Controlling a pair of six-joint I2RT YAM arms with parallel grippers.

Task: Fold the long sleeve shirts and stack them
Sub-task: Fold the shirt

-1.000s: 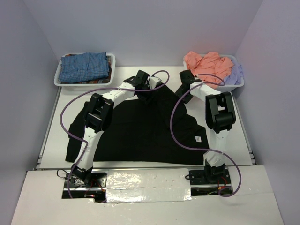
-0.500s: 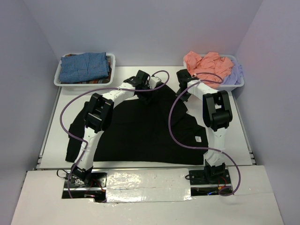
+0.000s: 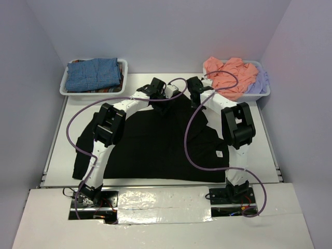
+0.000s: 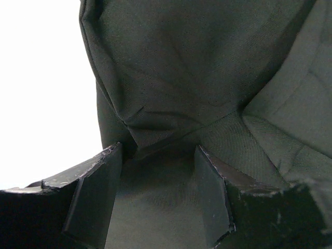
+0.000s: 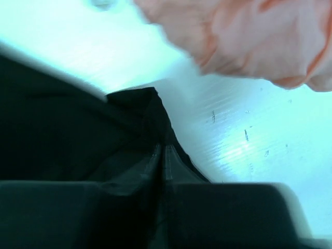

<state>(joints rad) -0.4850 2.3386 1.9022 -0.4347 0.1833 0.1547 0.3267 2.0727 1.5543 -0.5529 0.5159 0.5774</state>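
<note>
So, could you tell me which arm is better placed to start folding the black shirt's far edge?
The right, probably. The right claw is pinched shut on the far edge of the black shirt, beside the pink shirt. The left claw straddles the cloth but stands open, so it must close first.

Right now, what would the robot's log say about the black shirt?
left gripper: open, black shirt between fingers | right gripper: shut on black shirt's far edge | shirt: spread out
</note>
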